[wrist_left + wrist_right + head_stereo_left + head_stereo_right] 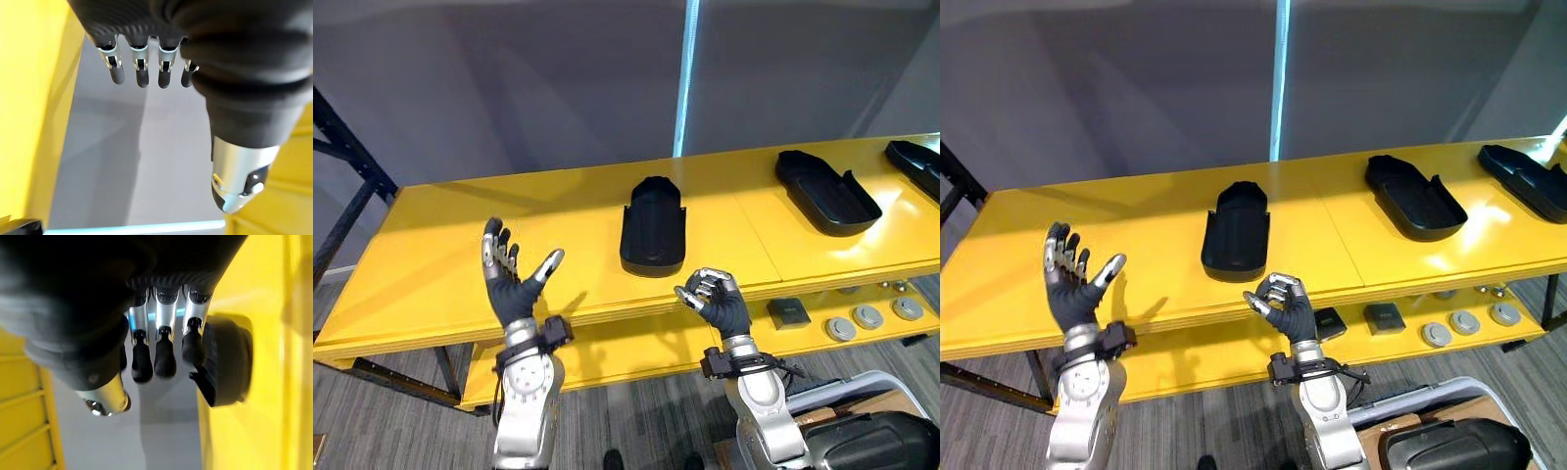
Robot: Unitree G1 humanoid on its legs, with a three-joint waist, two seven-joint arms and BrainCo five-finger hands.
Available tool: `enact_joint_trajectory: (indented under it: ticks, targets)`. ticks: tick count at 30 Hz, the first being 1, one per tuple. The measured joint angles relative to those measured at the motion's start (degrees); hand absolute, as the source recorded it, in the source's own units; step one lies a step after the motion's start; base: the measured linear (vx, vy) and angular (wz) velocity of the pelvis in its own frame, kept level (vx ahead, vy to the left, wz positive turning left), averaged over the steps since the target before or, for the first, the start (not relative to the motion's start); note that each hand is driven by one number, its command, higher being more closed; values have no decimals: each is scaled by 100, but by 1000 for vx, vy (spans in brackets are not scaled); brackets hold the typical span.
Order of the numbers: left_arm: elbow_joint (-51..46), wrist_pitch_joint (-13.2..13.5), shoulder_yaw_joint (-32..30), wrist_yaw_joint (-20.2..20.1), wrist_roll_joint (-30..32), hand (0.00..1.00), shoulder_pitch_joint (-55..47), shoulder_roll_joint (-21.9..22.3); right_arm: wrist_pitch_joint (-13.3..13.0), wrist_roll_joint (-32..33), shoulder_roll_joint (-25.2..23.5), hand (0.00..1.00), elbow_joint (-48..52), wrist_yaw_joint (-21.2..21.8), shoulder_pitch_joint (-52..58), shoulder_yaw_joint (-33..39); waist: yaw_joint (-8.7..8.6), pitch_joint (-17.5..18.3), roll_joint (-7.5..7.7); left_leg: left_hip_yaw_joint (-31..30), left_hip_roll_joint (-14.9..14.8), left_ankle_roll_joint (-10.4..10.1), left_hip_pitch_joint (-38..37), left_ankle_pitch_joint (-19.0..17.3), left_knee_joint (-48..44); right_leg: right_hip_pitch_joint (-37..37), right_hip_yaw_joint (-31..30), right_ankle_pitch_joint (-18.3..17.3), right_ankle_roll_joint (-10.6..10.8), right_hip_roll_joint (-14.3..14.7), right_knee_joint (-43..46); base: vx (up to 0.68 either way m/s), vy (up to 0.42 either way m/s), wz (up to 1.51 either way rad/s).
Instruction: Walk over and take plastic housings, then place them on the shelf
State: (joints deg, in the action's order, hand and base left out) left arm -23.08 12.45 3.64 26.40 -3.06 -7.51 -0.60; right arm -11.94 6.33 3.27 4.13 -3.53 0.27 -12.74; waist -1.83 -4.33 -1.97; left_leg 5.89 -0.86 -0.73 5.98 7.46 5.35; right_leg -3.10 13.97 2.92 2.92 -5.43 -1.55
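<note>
While left hand (514, 292) splays, right hand (721, 305) curled

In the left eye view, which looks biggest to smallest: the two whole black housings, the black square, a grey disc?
1. Centre housing and right housing: too alike to rank.
2. Black square.
3. Grey disc.

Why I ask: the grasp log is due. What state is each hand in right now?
Left hand: open, fingers straight and spread, holding nothing.
Right hand: shut, fingers curled, holding nothing.
</note>
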Motion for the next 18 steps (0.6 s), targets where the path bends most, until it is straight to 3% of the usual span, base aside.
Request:
enact_joint_trajectory:
  ticks: [7,10,18]
  targets:
    - [-23,473,-85,-386,-443,0,-449,4,-70,6,-21,100,-816,-149,-704,-91,170,-3,5,-364,65,17,273,189,-3,-92,415,40,-9,-51,13,2,14,30]
    - [-21,491,-70,-499,-479,0,-554,4,-69,12,-35,100,-1228,-198,-1003,-87,271,-25,2,-484,93,11,313,214,-4,-88,535,20,-3,-72,23,-1,7,19]
    - [60,497,25,-822,-584,0,-906,-6,-67,9,-140,100,-1667,-327,-1423,-99,307,-246,6,-593,96,1,440,195,0,-243,625,-122,14,-96,212,-47,-3,8]
